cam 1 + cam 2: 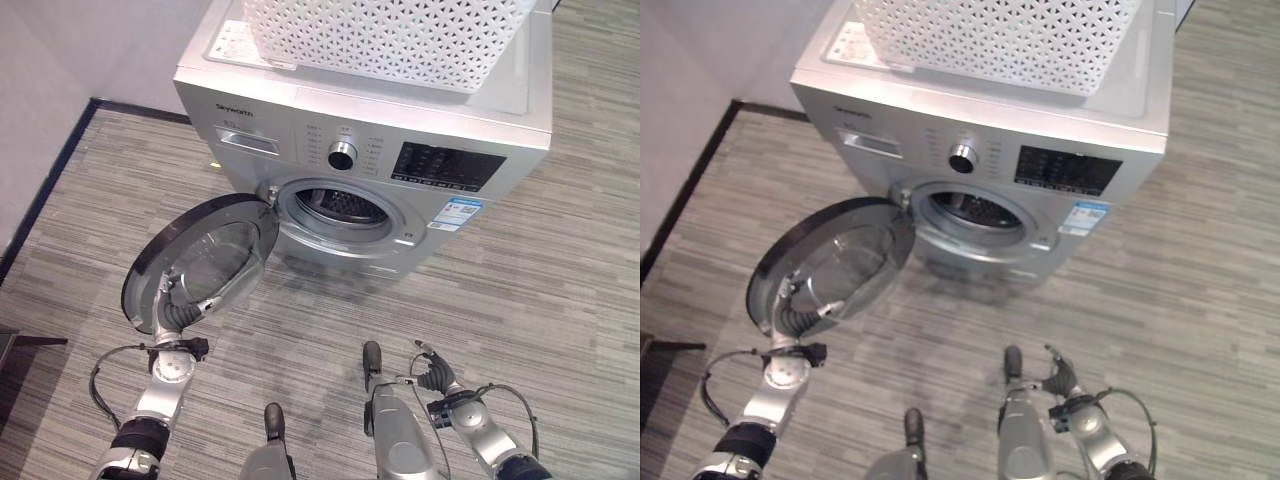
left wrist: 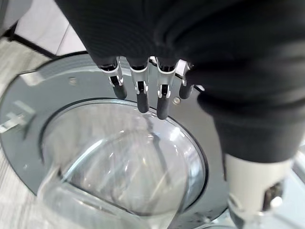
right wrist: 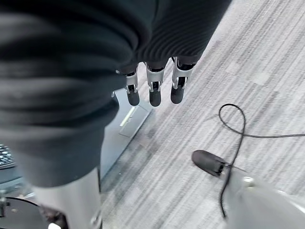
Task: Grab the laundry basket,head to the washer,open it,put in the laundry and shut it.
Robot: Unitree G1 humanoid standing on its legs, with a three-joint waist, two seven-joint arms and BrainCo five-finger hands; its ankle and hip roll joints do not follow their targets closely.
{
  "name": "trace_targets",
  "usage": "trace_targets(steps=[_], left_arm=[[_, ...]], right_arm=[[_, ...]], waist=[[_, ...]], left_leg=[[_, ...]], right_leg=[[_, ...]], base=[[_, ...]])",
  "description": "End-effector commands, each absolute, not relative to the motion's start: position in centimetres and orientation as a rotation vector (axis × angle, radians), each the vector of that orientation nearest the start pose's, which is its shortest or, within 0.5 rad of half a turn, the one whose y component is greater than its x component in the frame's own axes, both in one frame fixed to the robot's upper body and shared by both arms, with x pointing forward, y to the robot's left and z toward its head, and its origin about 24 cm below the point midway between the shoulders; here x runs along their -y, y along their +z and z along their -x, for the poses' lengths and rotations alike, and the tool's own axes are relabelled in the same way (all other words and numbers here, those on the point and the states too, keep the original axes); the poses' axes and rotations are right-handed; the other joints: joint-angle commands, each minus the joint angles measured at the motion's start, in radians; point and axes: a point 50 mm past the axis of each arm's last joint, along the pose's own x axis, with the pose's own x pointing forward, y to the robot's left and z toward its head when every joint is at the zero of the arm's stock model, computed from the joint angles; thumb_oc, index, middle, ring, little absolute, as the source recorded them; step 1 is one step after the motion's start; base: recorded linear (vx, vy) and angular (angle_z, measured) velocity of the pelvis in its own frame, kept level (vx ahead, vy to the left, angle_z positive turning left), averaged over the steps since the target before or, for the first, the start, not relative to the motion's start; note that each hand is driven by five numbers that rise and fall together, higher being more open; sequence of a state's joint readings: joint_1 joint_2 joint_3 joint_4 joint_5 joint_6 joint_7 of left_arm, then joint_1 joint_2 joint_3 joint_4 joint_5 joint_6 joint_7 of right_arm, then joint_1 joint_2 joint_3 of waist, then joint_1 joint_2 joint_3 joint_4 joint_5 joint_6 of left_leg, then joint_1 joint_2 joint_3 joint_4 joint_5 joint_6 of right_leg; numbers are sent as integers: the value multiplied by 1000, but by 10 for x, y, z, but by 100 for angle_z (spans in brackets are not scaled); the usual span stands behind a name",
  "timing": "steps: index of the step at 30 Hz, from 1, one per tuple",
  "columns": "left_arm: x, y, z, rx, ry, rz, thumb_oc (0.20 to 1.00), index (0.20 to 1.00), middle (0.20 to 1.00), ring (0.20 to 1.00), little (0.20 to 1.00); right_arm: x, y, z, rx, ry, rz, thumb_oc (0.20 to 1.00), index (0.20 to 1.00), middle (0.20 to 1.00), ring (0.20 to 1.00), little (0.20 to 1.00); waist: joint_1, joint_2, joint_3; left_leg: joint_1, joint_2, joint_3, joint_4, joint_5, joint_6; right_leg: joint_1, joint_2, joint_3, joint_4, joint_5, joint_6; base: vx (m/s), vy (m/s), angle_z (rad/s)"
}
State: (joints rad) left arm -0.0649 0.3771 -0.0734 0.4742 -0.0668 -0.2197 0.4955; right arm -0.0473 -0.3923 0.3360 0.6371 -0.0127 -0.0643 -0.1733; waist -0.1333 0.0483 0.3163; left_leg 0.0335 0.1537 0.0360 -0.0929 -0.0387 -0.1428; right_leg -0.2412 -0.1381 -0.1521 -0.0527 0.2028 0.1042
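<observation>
Door [image 1: 205, 262]: swung open; my left hand [image 2: 143, 88] rests straight fingers on its rim.
Right hand [image 3: 152, 83]: relaxed, empty, low.
Laundry basket [image 1: 385, 35]: atop washer [image 1: 500, 120].
Risk: door drifting shut before loading.

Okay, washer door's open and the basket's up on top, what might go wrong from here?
The left hand is at the rim of the round glass-windowed washer door; swinging it further may strain the hinge. The white perforated plastic laundry basket on the silver front-loading washer sits high, so reaching in for laundry could tip it.
</observation>
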Motion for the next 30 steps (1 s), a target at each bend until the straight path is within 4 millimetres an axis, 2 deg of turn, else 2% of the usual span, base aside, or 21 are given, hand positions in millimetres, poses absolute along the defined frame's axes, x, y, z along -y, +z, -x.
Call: trace_targets(steps=[1,4,6,9,10,11,12,13,14,15,17,18,19,20,21,22,23,26,27,29,30], left_arm=[[-266,-3,-239,-83,475,-417,1000,1000,1000,1000,1000],[-259,-19,-222,-151,421,-411,1000,1000,1000,1000,1000],[-248,-52,-194,-312,331,-379,1000,1000,1000,1000,1000],[-240,-70,-175,-408,300,-349,1000,1000,1000,1000,1000],[-240,-71,-174,-409,299,-349,1000,1000,1000,1000,1000],[-237,-75,-171,-433,293,-336,1000,1000,1000,1000,1000],[-233,-82,-163,-475,289,-325,1000,1000,1000,1000,1000],[-233,-82,-163,-474,289,-326,1000,1000,1000,1000,1000],[-229,-85,-164,-485,290,-304,1000,1000,1000,1000,1000],[-226,-84,-165,-481,292,-286,1000,1000,1000,1000,1000],[-223,-83,-166,-473,283,-284,1000,1000,1000,1000,1000],[-222,-81,-168,-461,273,-291,1000,1000,1000,1000,1000],[-222,-81,-168,-461,272,-291,1000,1000,1000,1000,1000],[-221,-81,-169,-457,269,-292,1000,1000,1000,1000,1000],[-218,-80,-171,-445,268,-287,1000,1000,1000,1000,1000],[-218,-80,-171,-445,266,-288,1000,1000,1000,1000,1000],[-218,-79,-173,-440,272,-287,1000,1000,1000,1000,1000],[-214,-78,-177,-423,282,-288,1000,1000,1000,1000,1000],[-213,-76,-179,-413,279,-290,1000,1000,1000,1000,1000],[-212,-76,-178,-414,274,-292,1000,1000,1000,1000,1000],[-210,-77,-178,-422,260,-292,1000,1000,1000,1000,1000]], right_arm=[[214,-77,-206,-513,11,483,1000,1000,1000,1000,1000],[221,-72,-208,-493,-29,464,1000,1000,1000,1000,1000],[235,-58,-212,-431,-122,437,1000,1000,1000,1000,1000],[241,-45,-216,-358,-173,446,1000,1000,1000,1000,1000],[241,-45,-215,-359,-174,446,1000,1000,1000,1000,1000],[243,-42,-216,-340,-189,449,1000,1000,1000,1000,1000],[245,-30,-216,-268,-232,465,1000,1000,1000,1000,1000],[244,-30,-216,-268,-232,465,1000,1000,1000,1000,1000],[247,-14,-218,-186,-263,502,1000,1000,1000,1000,1000],[249,-8,-218,-154,-277,530,1000,1000,1000,1000,1000],[254,12,-220,-65,-304,607,1000,1000,1000,1000,1000],[256,27,-223,8,-322,637,1000,1000,1000,1000,1000],[256,27,-222,7,-323,638,1000,1000,1000,1000,1000],[258,40,-223,69,-350,657,1000,1000,1000,1000,1000],[263,61,-224,170,-408,681,1000,1000,1000,1000,1000],[263,61,-223,169,-410,682,1000,1000,1000,1000,1000],[266,82,-223,267,-479,689,1000,1000,1000,1000,1000],[266,111,-221,430,-583,711,1000,1000,1000,1000,1000],[264,129,-219,538,-636,729,1000,1000,1000,1000,1000],[263,139,-216,592,-660,750,1000,1000,1000,1000,1000],[260,154,-212,682,-703,740,1000,1000,1000,1000,1000]], waist=[[29,-7,-84],[37,-5,-92],[50,1,-106],[59,-1,-128],[59,0,-128],[61,-2,-130],[71,-15,-121],[68,-16,-124],[72,-39,-104],[70,-54,-99],[58,-53,-97],[58,-55,-97],[61,-54,-96],[62,-59,-101],[61,-71,-108],[64,-72,-108],[70,-80,-112],[86,-91,-110],[94,-87,-116],[98,-88,-124],[97,-89,-140]], left_leg=[[60,16,55,8,-101,39],[53,34,48,41,-98,36],[54,73,29,109,-56,23],[53,101,13,177,9,11],[52,102,12,178,9,10],[43,110,3,219,39,7],[-3,130,-23,356,123,11],[-9,127,-27,357,126,11],[-80,139,-44,529,192,31],[-116,148,-29,597,226,41],[-115,194,53,636,199,33],[-120,183,92,632,159,35],[-118,183,95,633,156,37],[-131,153,120,613,97,46],[-158,87,159,548,-30,71],[-154,83,163,545,-33,75],[-199,30,180,511,-73,90],[-293,-43,193,450,-38,96],[-292,-65,181,412,-31,97],[-255,-77,182,368,-33,106],[-233,-92,174,346,-47,125]], right_leg=[[-128,-70,45,230,-188,58],[-107,-53,41,228,-209,45],[-48,-9,32,216,-241,17],[12,38,32,186,-267,-11],[13,39,31,184,-266,-12],[38,57,28,174,-275,-25],[94,92,25,155,-299,-61],[91,89,23,152,-296,-61],[137,105,12,144,-313,-90],[149,104,1,142,-316,-102],[186,118,-11,141,-351,-104],[197,117,-12,140,-353,-101],[198,116,-10,140,-353,-100],[203,105,-13,141,-356,-93],[218,86,-18,137,-356,-80],[218,81,-17,138,-358,-76],[232,72,-21,130,-358,-65],[259,71,-23,112,-349,-62],[281,80,-13,111,-358,-62],[295,83,-6,111,-363,-57],[314,81,-6,125,-375,-49]], base=[[23,-90,3],[30,-104,4],[76,-239,9],[87,-195,6],[45,-142,-4],[57,-258,-11],[50,-257,-10],[32,-355,-8],[-4,-261,18],[85,-317,19],[154,-140,5],[93,-44,7],[90,-13,29],[137,28,20],[141,37,1],[147,54,-12],[14,46,-2],[99,54,17],[308,93,-26],[273,82,-74],[178,50,-63]])
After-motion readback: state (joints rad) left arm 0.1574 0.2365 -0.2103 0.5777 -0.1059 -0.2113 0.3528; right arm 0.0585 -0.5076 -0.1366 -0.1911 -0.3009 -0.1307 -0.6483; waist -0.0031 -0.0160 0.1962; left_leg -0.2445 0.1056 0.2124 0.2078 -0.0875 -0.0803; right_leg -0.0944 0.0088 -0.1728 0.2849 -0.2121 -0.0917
